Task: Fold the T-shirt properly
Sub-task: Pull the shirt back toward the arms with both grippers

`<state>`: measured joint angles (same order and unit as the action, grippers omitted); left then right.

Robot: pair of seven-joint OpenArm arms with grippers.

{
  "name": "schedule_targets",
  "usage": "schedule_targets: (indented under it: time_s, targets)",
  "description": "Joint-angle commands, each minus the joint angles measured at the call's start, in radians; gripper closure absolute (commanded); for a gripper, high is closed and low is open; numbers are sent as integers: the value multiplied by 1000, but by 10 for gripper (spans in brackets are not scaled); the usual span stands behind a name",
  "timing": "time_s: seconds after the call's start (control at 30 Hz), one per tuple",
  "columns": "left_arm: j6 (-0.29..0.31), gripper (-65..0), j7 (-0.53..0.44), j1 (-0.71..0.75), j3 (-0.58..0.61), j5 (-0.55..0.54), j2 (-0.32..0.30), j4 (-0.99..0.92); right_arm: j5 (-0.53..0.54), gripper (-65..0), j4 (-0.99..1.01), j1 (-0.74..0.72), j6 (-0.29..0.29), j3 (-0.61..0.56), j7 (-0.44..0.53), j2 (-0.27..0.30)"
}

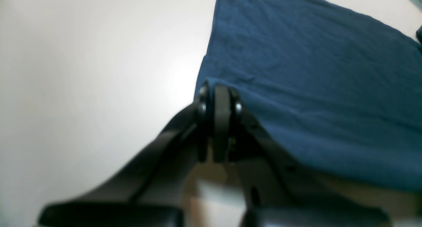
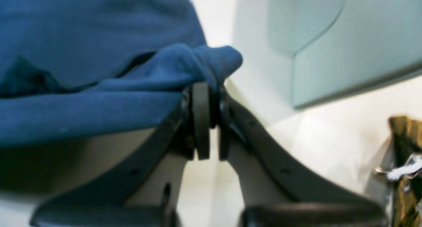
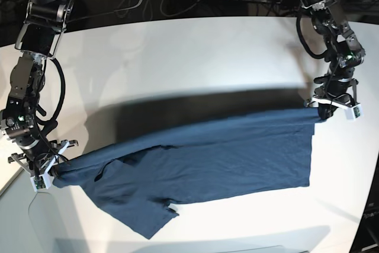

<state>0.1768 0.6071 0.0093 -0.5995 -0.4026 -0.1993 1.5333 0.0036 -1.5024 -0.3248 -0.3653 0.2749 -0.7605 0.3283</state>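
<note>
I hold T-shirt (image 3: pixel 201 158) stretched above desk (image 3: pixel 195 57); left gripper (image 3: pixel 327 109) and right gripper (image 3: pixel 48 170) both pinched tight on opposite edges; I should keep tension equal, lower flat before folding

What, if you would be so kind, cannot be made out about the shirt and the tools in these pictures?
- T-shirt: neckline label not visible in any view.
- Left tool: left wrist view, pinched cloth hidden between the pads.
- Right tool: right wrist view is blurred; the shirt's bunched corner covers the tips.
- Table: base view, near edge cut off.
</note>
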Motion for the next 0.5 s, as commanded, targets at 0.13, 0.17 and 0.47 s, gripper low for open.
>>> schedule_targets:
  time_s: [0.13, 0.17, 0.47]
  targets:
    - [-1, 0, -22, 11, -4, -8, -16, 25, 2, -1, -60, -13, -4, 10, 16, 2]
    - [-1, 0, -22, 14, -4, -8, -16, 25, 0, -1, -65, -12, -4, 10, 11, -1]
    - [2, 0, -22, 64, -4, -9, 5, 25, 8, -1, -96, 23, -4, 137, 20, -48]
